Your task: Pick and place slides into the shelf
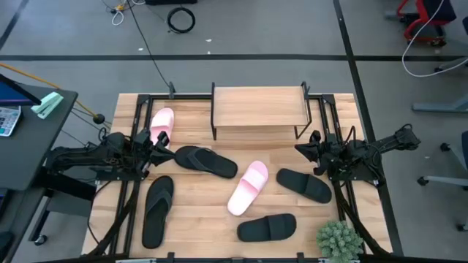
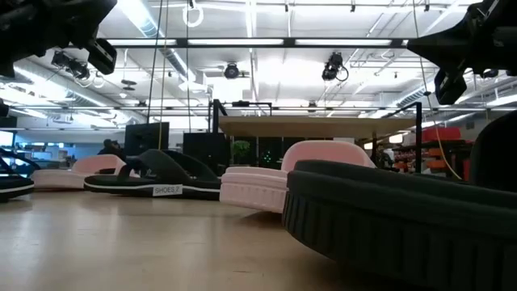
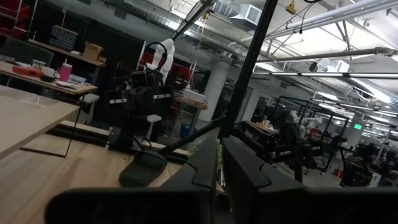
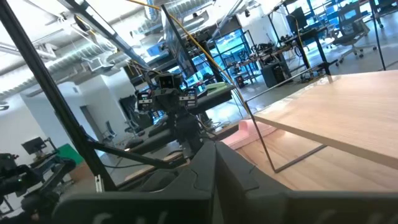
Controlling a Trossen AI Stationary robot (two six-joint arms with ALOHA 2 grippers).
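The shelf (image 1: 259,109) stands at the table's far middle with its single board bare. One pink-and-white slide (image 1: 161,123) lies left of it, and the other (image 1: 248,188) lies at the table's middle. A black thong flip-flop (image 1: 206,161) lies between them, and a second (image 1: 157,210) lies near left. Two black wide-strap slides lie at the right (image 1: 303,185) and the near middle (image 1: 267,228). My left gripper (image 1: 170,144) hovers shut and empty beside the far pink slide. My right gripper (image 1: 298,148) hovers shut and empty right of the shelf's near corner.
A small green plant (image 1: 338,239) stands at the near right corner. Black frame rails run along the table's left (image 1: 135,131) and right (image 1: 329,124) sides. Bare wood (image 1: 197,219) shows between the sandals at the near middle.
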